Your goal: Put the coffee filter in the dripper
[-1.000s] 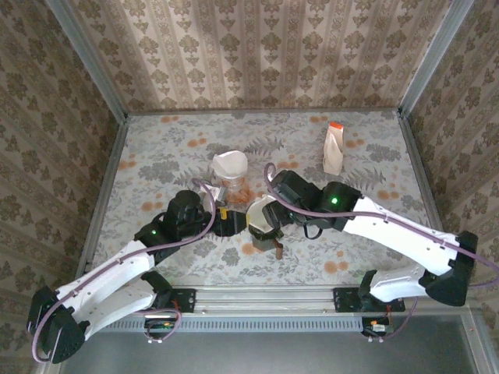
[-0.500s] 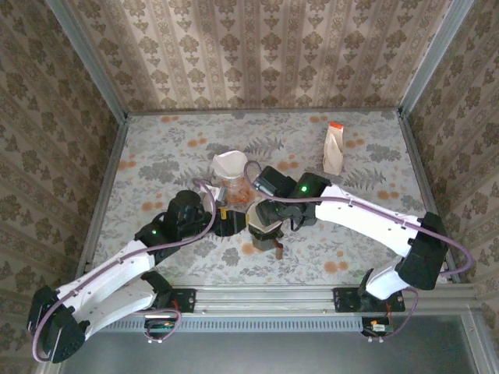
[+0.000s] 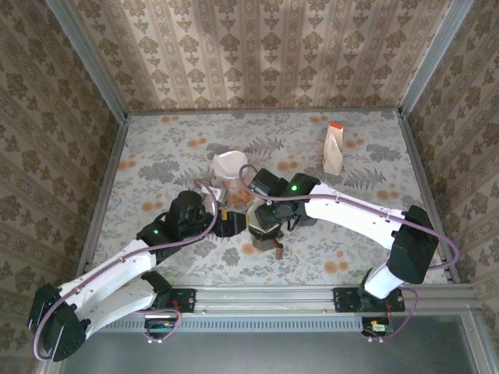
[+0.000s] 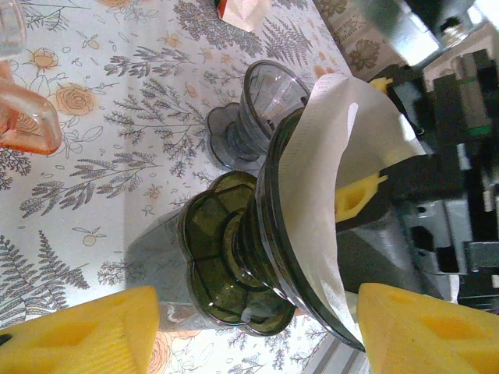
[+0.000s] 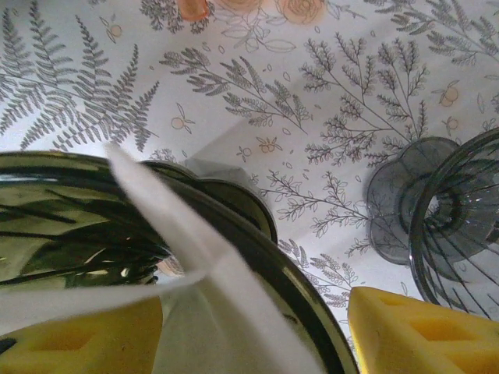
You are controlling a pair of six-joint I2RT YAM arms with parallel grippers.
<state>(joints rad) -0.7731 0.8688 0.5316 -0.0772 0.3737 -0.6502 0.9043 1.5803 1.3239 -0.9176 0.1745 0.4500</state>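
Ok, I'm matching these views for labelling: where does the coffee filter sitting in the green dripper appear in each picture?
Top external: the coffee filter sits near the table's centre.
Left wrist: right of centre, a white cone lining the green dripper.
Right wrist: lower left, white folds crossing the rim.
Shared landmark: the green dripper holding it.

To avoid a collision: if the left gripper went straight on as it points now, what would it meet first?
Probably the green dripper, at its base, close ahead; exact depth is unclear.
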